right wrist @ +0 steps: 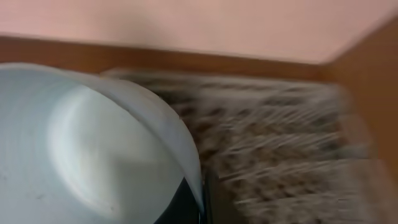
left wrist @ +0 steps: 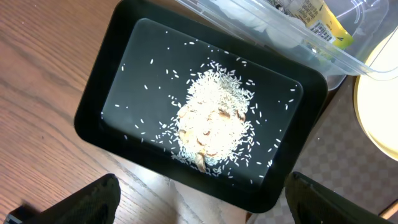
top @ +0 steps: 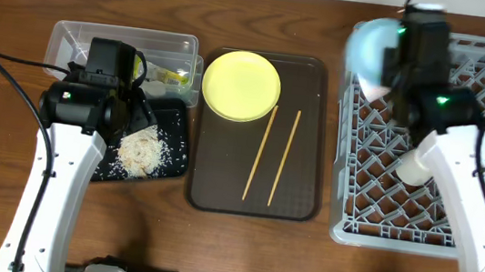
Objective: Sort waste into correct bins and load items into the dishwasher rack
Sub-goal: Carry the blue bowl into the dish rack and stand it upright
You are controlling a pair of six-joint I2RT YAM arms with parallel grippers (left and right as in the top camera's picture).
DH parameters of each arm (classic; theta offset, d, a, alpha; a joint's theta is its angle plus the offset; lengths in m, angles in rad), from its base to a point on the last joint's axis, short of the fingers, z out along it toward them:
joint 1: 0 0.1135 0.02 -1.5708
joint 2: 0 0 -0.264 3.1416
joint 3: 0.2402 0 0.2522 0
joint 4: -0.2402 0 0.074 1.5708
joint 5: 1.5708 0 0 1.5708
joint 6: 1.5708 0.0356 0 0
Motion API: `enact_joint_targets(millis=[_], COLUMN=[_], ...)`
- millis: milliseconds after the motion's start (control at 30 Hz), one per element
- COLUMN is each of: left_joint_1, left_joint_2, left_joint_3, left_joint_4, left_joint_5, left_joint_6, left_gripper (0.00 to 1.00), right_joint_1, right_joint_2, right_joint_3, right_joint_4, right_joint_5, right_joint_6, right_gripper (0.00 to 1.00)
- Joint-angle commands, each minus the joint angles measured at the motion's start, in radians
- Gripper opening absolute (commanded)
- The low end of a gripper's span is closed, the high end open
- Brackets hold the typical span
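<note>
My left gripper (left wrist: 199, 205) is open and empty, hovering over the near edge of the black tray (left wrist: 93, 118), which holds a heap of rice scraps (left wrist: 211, 118). Behind it the clear tub (left wrist: 348, 59) holds the yellow-green wrapper (left wrist: 323, 22) and something white. My right gripper (right wrist: 202, 199) is shut on the rim of the light-blue bowl (right wrist: 81, 143) and holds it tilted above the far left corner of the grey rack (top: 381, 207). The yellow plate (top: 241, 85) and two chopsticks (top: 261, 152) lie on the brown serving tray (top: 295, 197).
The right wrist view is motion-blurred, with the rack's grid behind the bowl. A pinkish-white shape (top: 373, 93) shows under the blue bowl in the rack. The wooden table (top: 5, 127) surrounds the tray, the tub and the rack.
</note>
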Motion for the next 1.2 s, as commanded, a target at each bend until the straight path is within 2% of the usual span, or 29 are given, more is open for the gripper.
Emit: enact_joint_targets(millis=[0, 200, 367, 767, 967, 1167], left_joint_1=[0.004, 0.004, 0.004, 0.004, 0.004, 0.004], left_joint_2=[-0.018, -0.018, -0.018, -0.018, -0.018, -0.018], left_joint_3=[0.005, 0.006, 0.005, 0.006, 0.006, 0.006], left_joint_4=[-0.002, -0.002, -0.003, -0.003, -0.003, -0.003], left_joint_5=[0.003, 0.003, 0.003, 0.003, 0.003, 0.003], left_joint_6=[-0.002, -0.002, -0.002, -0.002, -0.002, -0.002], left_gripper=[0.87, 0.87, 0.87, 0.87, 0.87, 0.87], right_joint_1=[-0.063, -0.131, -0.155, -0.166, -0.173, -0.171], right_joint_2=[0.041, 0.163, 0.279, 0.450, 0.466, 0.476], right_joint_3=[0.004, 0.004, 0.004, 0.004, 0.004, 0.003], right_joint_4=[0.082, 0.289, 0.431, 0.479, 0.497, 0.490], right_joint_5=[0.275, 0.434, 0.565, 0.608, 0.664, 0.663], right_joint_6=[-0.232, -0.484, -0.602, -0.600, -0.530, -0.523], right_gripper=[0.01, 0.01, 0.01, 0.01, 0.01, 0.01])
